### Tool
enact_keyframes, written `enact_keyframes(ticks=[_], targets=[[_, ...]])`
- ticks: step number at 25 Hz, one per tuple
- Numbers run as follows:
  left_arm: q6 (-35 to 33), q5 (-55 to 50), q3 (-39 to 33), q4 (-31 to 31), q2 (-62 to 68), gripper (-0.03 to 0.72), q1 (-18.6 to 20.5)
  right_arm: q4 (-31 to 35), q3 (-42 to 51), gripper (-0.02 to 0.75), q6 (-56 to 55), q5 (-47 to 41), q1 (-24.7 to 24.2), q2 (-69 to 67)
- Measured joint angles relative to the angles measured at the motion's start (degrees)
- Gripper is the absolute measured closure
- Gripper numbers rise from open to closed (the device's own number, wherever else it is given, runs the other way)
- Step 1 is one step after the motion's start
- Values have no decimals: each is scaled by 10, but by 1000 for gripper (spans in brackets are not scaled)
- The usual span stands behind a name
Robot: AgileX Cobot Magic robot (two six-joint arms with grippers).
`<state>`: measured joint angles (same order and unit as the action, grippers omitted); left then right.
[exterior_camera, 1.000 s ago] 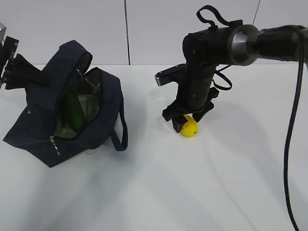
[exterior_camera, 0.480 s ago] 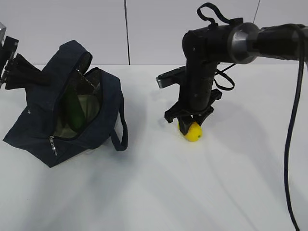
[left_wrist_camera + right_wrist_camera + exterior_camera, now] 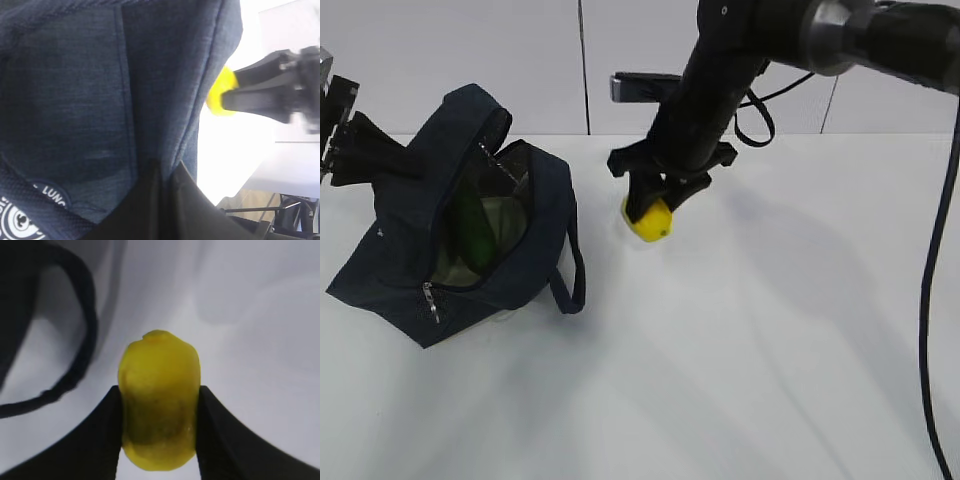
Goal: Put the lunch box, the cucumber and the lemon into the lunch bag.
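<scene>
Lifted off the bench (image 3: 770, 350) and carried toward the lunch bag (image 3: 410, 270), the lemon (image 3: 650, 220) sits pinched in my right jaws while my left jaws clamp the bag's fabric, and I judge the smooth fruit could slip mid-carry.

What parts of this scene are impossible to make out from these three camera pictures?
- Lunch box: unseen; the lunch bag shows only the cucumber through its opening, exterior view.
- Left gripper: fabric covers much of the left wrist view, so its grip is hidden.
- Lemon: sides covered by the right gripper's fingers, right wrist view.
</scene>
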<state>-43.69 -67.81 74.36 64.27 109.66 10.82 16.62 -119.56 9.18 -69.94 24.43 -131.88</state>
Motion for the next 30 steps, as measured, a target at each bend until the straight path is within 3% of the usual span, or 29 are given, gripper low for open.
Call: enact_keyframes(ticks=[9,13,22,30], targets=[[0,0,0,2,0,694,0,211,-38,432,15,-2,2,4],[0,0,0,10,0,694,0,275,-38,432,40,-2,14,4],[0,0,0,28,0,694,0,356,-38,432,68,25,26,-12],[0,0,0,51,0,694,0,372,-38,430,80,43,27,-44]])
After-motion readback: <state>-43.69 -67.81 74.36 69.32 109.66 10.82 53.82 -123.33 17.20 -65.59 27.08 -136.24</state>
